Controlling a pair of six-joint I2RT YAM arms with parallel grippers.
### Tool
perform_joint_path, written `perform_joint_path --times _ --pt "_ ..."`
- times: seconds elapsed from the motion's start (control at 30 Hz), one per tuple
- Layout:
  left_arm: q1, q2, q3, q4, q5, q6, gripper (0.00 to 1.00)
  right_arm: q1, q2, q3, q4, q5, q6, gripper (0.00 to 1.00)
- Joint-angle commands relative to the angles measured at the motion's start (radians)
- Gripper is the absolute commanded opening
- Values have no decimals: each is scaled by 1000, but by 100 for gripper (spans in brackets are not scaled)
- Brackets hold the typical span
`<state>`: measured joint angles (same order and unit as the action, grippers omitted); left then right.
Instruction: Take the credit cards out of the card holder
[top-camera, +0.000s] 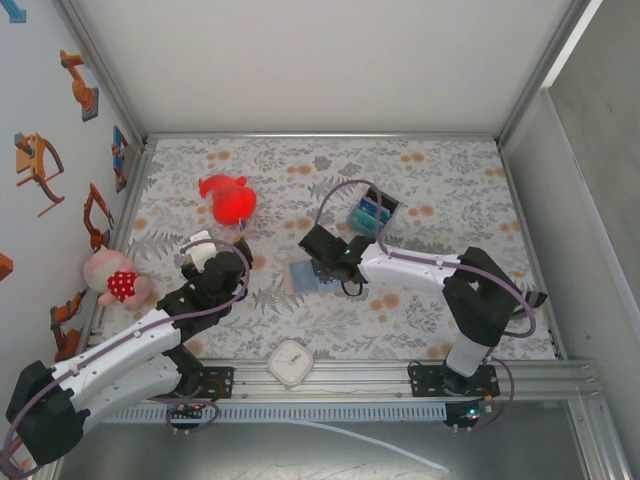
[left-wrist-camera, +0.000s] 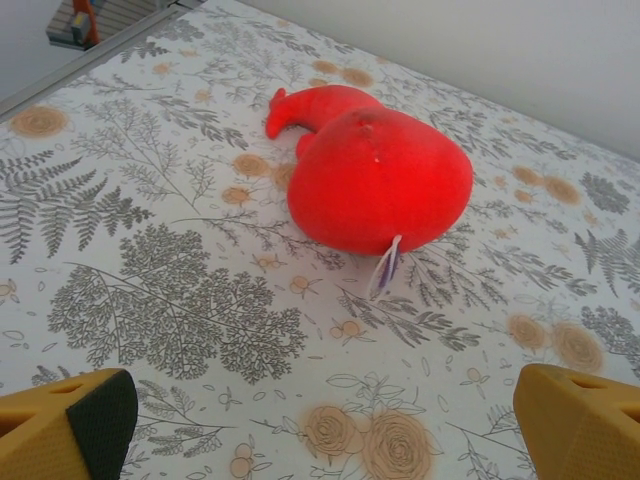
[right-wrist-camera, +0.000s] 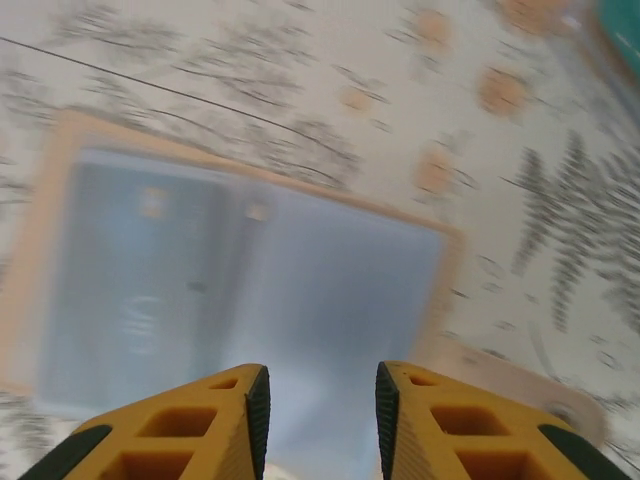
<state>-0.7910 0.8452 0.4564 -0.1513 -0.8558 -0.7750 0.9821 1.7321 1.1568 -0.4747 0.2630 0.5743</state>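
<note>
Your right gripper (top-camera: 327, 262) hangs mid-frame over the opened card holder (top-camera: 303, 277), while the left gripper (top-camera: 228, 258) sits below the red plush (top-camera: 228, 200). Left wrist view: fingers spread wide and empty. Right wrist view: fingers (right-wrist-camera: 230, 420) narrowly parted, nothing pinched, and a credit card (right-wrist-camera: 140, 290) tucked in the left pocket. Looks like you're at the reach step, so next you'd pinch that card's edge.

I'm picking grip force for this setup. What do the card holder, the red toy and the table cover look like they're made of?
The card holder: probably leather or faux leather, with a matte tan rim and smooth pale blue lining, though blurred. The red toy: soft plush fabric, with a stitched seam and a sewn-in tag. The table cover: printed cloth or vinyl, with a flat, matte floral pattern.
</note>
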Motion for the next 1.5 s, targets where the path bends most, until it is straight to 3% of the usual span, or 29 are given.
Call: perform_joint_path --times 0.0,0.2,0.43,0.77,0.93,1.3,1.47 --pt "5 -14 27 -56 -51 -42 97 42 71 80 -5 -36 -33 33" --pt "5 -15 28 -68 -54 -47 97 77 183 174 -19 -84 -68 31" --pt "7 -18 25 -75 -57 -49 97 82 245 210 -37 -119 -76 45" --pt "7 -11 28 -82 -55 -55 97 81 281 185 -53 -117 -57 49" --pt "6 -12 36 -91 -55 -56 97 77 278 145 -24 -127 -43 46" --pt "7 -17 49 -97 -51 -43 97 47 204 100 20 -128 -65 27" --pt "7 -18 50 -76 -30 -26 97 44 167 85 27 -98 -61 24"
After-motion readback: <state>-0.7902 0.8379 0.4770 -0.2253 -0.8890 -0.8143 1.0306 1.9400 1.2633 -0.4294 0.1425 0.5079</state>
